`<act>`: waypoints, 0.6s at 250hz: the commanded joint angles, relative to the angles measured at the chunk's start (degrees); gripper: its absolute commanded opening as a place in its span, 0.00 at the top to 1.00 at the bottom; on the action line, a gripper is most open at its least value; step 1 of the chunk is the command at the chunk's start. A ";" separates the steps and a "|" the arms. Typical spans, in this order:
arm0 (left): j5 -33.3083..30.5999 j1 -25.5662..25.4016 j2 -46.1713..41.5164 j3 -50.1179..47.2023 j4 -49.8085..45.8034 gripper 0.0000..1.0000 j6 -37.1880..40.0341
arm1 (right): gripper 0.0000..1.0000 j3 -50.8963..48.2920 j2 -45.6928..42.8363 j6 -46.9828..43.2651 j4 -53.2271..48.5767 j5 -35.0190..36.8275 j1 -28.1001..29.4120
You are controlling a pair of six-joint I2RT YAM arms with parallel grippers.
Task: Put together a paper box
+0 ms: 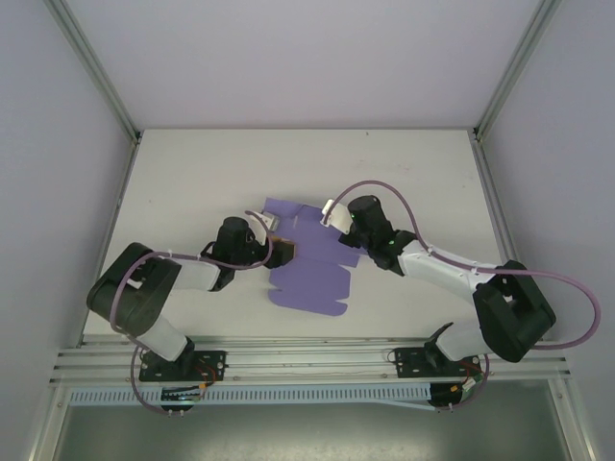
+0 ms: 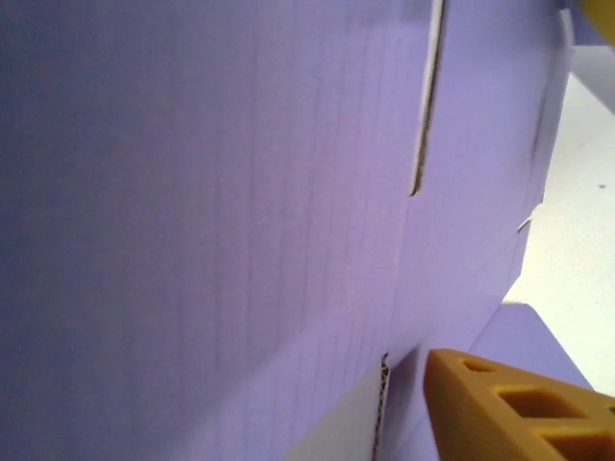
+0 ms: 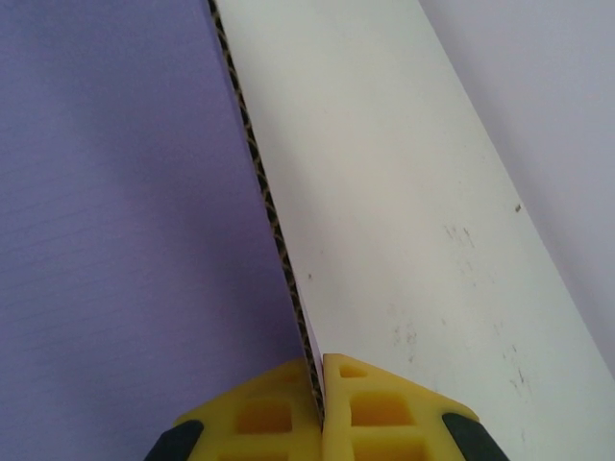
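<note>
From the top camera I see the paper box (image 1: 307, 279) as a flat purple cut sheet with flaps. It lies on the white table (image 1: 192, 182), about midway between the left and right edges and nearer to the near edge than to the far one. My left gripper (image 1: 279, 246) is at the left side of the sheet and my right gripper (image 1: 332, 213) is at its far right corner. In this view my jaws are too small for me to judge how they stand.

My right wrist camera gives what the top one cannot. My two yellow fingers (image 3: 274, 389) are pressed together on the thin edge of the paper box (image 3: 115, 211), so the right gripper (image 3: 321, 384) is clenched on the board. The edge shows its small waves (it is corrugated). The purple face is on the left of it and the bare table (image 3: 384, 192), a little scuffed, is on the right.

My left wrist camera is very close to the paper box (image 2: 211, 230). Here the purple face shows fine lines and a narrow slit (image 2: 424, 106) cut in from the top, details too fine for the top view. One yellow finger (image 2: 519, 408) is at the lower right, and a strip of table (image 2: 581, 211) is at the right. My left jaws are open, not grasping.
</note>
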 commanded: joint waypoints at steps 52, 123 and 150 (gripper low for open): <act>7.66 -0.10 4.63 4.95 4.44 0.63 1.55 | 1.00 2.68 -0.39 0.16 -0.56 -2.13 -0.17; 6.78 -0.05 2.36 0.63 8.39 0.55 1.28 | 1.00 3.42 -0.46 0.07 -0.17 -1.22 -0.32; 5.57 -0.05 0.64 -1.67 10.74 0.53 0.73 | 1.00 2.83 -2.24 0.23 -0.44 -2.92 -0.96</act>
